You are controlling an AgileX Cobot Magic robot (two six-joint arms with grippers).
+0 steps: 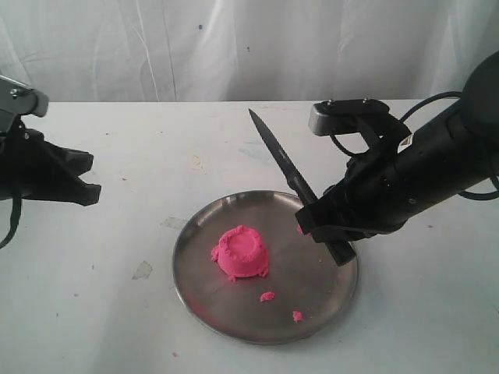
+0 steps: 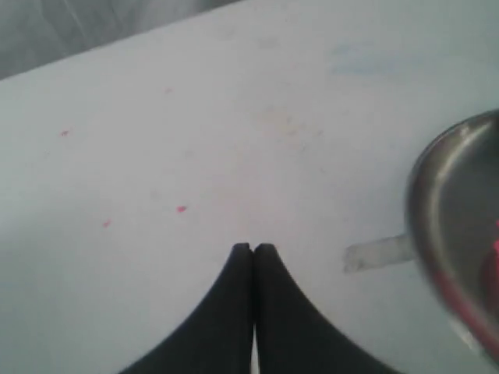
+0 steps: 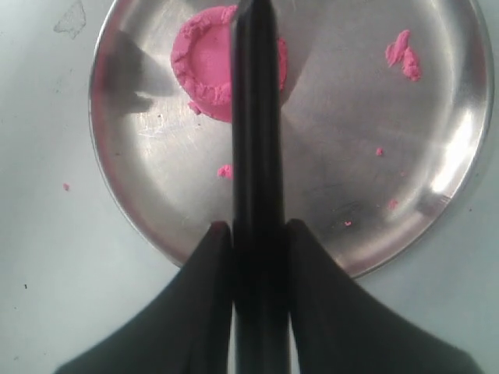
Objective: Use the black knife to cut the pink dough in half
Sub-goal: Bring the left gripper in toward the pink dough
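I have the black knife clamped in the right gripper, the fingers closed on its handle at the right of the exterior frame. The blade slants up and away toward the upper middle of that frame, its tip well above the table and pointing away from the plate. In the right wrist view the knife runs straight up the centre of the picture between the two fingers, and its far end covers part of the dough.

The pink dough sits whole on the steel plate, left of the plate's centre — a round dome with a ragged rim and a slightly sunken top. The blade is not touching it in the exterior view. Two small pink crumbs lie on the plate near its front edge, and more specks show in the right wrist view.

My left gripper hovers at the far left of the exterior frame, well apart from the plate — its jaws are pressed together with nothing between them, as the left wrist view shows. The plate's rim is at that picture's right edge.
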